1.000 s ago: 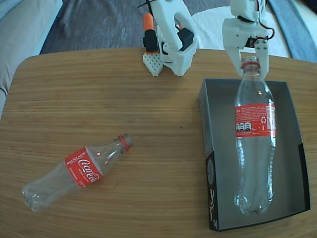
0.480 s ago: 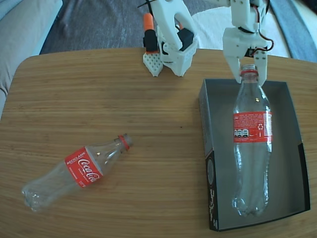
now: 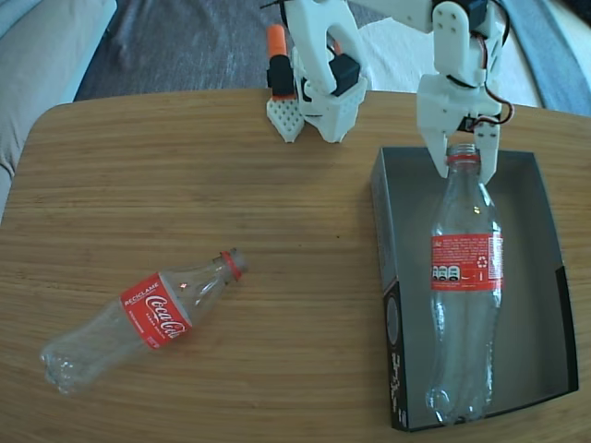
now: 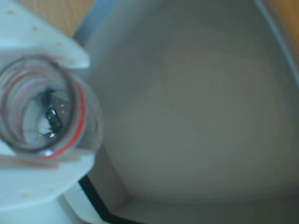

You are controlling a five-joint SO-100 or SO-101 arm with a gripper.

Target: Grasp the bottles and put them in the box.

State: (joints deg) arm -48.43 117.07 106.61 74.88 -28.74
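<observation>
The box sat at the counter's right side in the fixed view, and one bottle lay at a slant inside it, base near the box's front wall, neck toward the far wall. It was clear, uncapped, with a red label and red neck ring. The tool was clamped on that bottle's neck, a white finger on each side; the wrist view looked into the open mouth over the grey box floor. The second bottle lay on its side well left of the box.
</observation>
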